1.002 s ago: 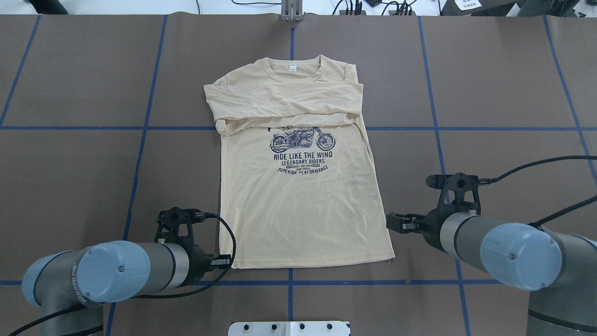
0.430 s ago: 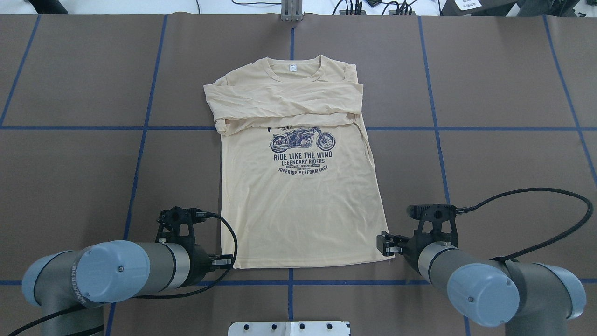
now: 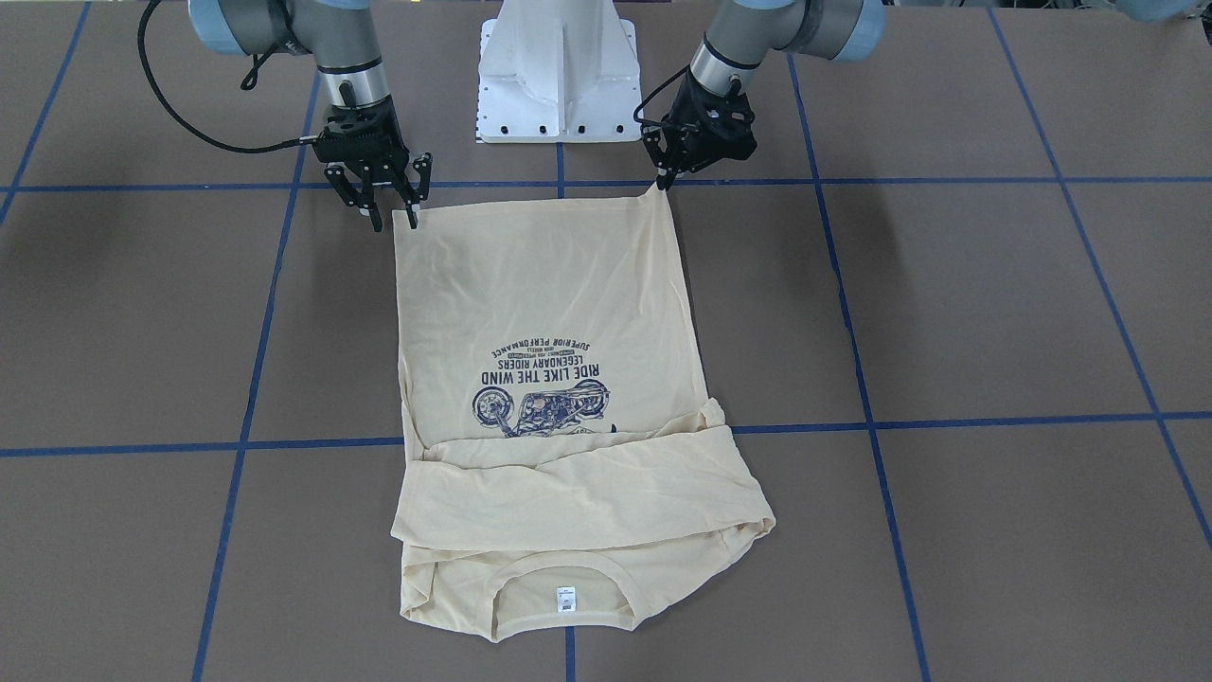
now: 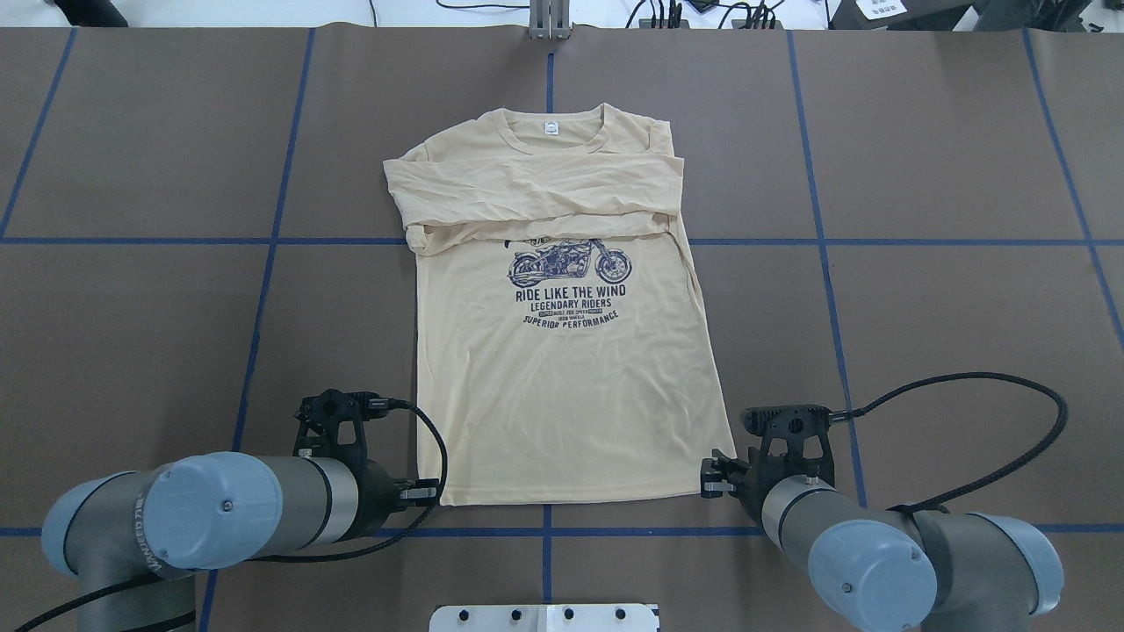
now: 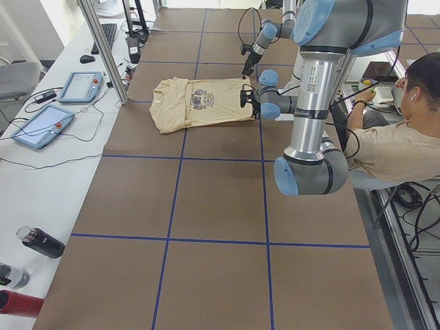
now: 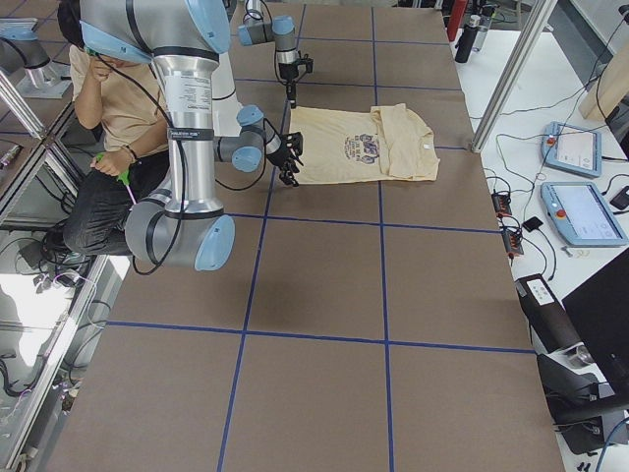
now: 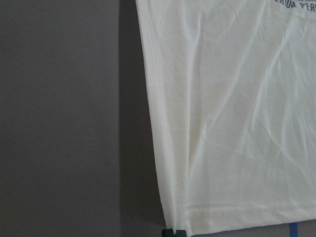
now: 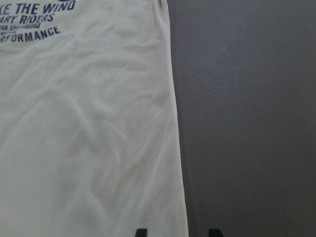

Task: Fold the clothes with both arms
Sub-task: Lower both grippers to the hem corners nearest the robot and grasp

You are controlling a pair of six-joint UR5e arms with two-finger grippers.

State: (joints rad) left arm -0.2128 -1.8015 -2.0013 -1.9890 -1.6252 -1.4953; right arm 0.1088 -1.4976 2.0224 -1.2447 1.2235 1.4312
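Note:
The cream-yellow shirt (image 4: 562, 386) lies flat, motorcycle print up, with its sleeves folded across the chest and the neck label at the far end; it also shows in the front view (image 3: 549, 303). My left gripper (image 4: 428, 493) is shut on the near left hem corner, which rises to a small point at its tips (image 3: 660, 182). My right gripper (image 4: 709, 477) is open at the near right hem corner, and its fingers (image 3: 376, 224) straddle the shirt's edge. In the right wrist view the two fingertips (image 8: 140, 232) stand apart on either side of the shirt's side edge (image 8: 84, 123).
The white pedestal base (image 3: 559, 85) stands just on the near side of the hem. A metal post (image 4: 551, 22) stands at the table's far edge. Control tablets (image 5: 41, 124) lie on a side table. A seated person (image 5: 392, 137) is behind the robot.
My right arm has moved nearer and to the left, bringing its open gripper down to the right hem corner. The left arm and the shirt have not moved.

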